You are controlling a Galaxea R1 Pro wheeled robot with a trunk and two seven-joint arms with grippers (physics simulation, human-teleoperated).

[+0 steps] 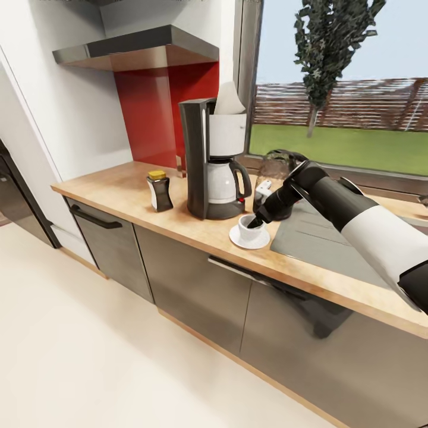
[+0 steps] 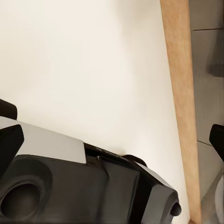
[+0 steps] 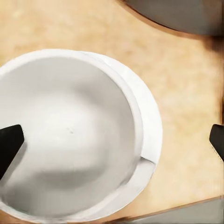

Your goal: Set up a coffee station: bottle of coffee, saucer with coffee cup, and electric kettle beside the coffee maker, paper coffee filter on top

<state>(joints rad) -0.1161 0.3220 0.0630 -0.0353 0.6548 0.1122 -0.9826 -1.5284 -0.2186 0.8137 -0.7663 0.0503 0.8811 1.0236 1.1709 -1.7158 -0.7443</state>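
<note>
The black coffee maker (image 1: 211, 160) stands on the wooden countertop (image 1: 125, 190) with a white paper filter (image 1: 229, 98) on top. To its left stands the coffee bottle (image 1: 159, 190) with a yellow cap. On its right a white cup (image 1: 246, 226) sits on a white saucer (image 1: 249, 242). My right gripper (image 1: 257, 221) hangs over the cup. From the right wrist camera the cup (image 3: 70, 135) and saucer (image 3: 151, 121) lie directly under my open right gripper (image 3: 113, 142), one fingertip (image 3: 9, 144) over the bowl. The dark kettle (image 1: 276, 159) stands behind my right arm, partly hidden. My left gripper (image 2: 112, 140) is open, above the floor.
A grey sink drainboard (image 1: 321, 238) lies right of the saucer. Steel cabinet fronts with handles (image 1: 95, 219) run under the counter. A kitchen shelf (image 1: 137, 50) hangs over the red backsplash. The left wrist camera looks down on pale floor (image 2: 93, 60), my dark base (image 2: 70, 186) and the cabinet plinth (image 2: 179, 93).
</note>
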